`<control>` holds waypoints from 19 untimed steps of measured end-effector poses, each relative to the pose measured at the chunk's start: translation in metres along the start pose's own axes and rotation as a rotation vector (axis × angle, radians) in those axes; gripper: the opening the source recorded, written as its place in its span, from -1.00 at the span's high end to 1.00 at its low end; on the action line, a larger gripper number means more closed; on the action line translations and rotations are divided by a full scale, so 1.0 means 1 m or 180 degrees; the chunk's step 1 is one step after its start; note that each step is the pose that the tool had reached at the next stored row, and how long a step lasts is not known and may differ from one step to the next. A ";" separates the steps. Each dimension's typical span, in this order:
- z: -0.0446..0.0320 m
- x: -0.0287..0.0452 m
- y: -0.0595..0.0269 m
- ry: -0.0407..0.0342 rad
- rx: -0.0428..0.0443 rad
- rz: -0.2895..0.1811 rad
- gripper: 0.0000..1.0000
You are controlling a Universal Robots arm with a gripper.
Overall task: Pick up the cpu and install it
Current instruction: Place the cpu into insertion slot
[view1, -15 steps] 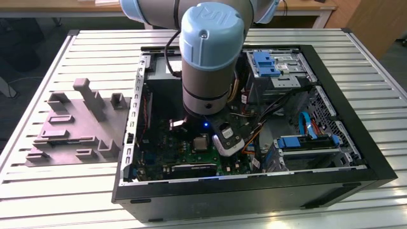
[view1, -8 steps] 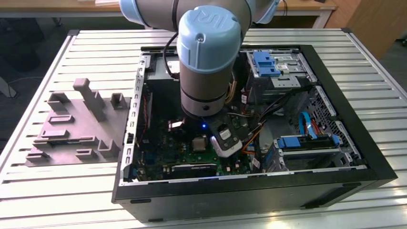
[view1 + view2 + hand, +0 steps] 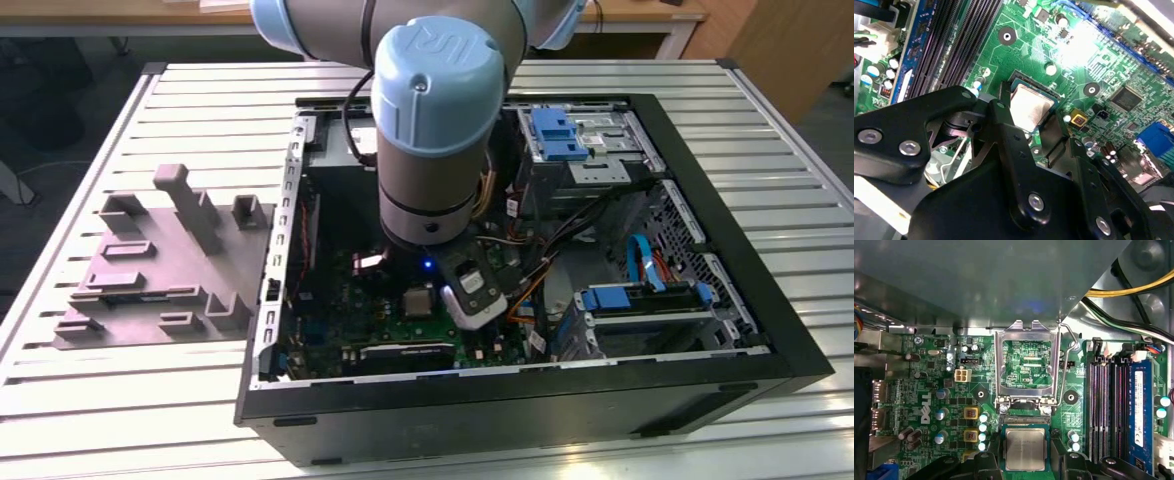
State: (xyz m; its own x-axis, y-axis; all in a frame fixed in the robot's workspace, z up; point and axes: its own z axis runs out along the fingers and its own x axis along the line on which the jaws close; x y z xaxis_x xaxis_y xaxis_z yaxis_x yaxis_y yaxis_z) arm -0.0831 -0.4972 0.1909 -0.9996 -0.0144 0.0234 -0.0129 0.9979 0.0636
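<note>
The cpu (image 3: 1025, 449), a small square chip with a silvery top, hangs between my gripper's (image 3: 1025, 456) two black fingers (image 3: 1058, 452), directly over the open socket (image 3: 1024, 420) on the green motherboard (image 3: 939, 390). A strip of the socket's contacts shows just beyond the chip's edge. The second wrist view shows the cpu (image 3: 1030, 109) with a finger (image 3: 1004, 107) pressed against each side. The gripper is shut on the cpu. In the exterior view the cpu (image 3: 420, 303) lies under the arm's wrist (image 3: 427, 150), low inside the computer case (image 3: 747, 300).
The socket's metal retention frame (image 3: 1027, 330) stands swung open beside the socket, its lever (image 3: 1070, 347) raised. Memory slots (image 3: 1109, 405) run along one side, capacitors (image 3: 983, 432) along the other. Cables (image 3: 574, 230) and blue drive brackets (image 3: 641, 298) crowd the case. A grey fixture block (image 3: 160, 260) lies on the slatted table.
</note>
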 end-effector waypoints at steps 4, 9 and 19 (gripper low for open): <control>0.0008 0.0004 0.0004 0.0000 0.0000 0.0000 0.06; 0.0030 0.0005 0.0016 0.0001 0.0000 0.0000 0.06; 0.0079 0.0014 0.0021 0.0008 0.0012 0.0000 0.06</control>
State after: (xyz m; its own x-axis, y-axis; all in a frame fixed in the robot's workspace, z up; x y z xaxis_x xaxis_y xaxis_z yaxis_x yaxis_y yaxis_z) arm -0.0846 -0.4946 0.1832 -0.9996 -0.0145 0.0260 -0.0129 0.9981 0.0597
